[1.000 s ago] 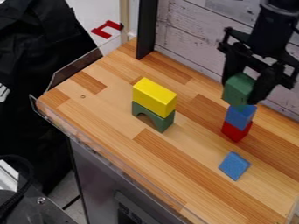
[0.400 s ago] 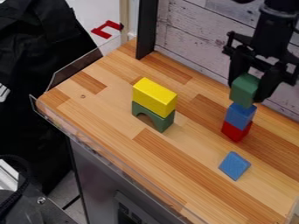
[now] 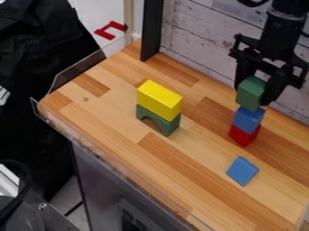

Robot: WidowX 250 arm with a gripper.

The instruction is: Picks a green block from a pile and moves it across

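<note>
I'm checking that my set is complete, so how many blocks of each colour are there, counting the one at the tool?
Green: 2 (cube, arch)
Blue: 2 (cube in the stack, loose piece)
Yellow: 1 (block on the arch)
Red: 1 (block under the blue cube)
Total: 6

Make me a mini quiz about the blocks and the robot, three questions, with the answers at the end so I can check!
1. True or false: the yellow block is on top of the green arch.
2. Fill in the colour: a ____ block is between the fingers of the pincer.
3. What is right under the stacked blue block?
A) a red block
B) a yellow block

Key: 1 true; 2 green; 3 A.
</note>
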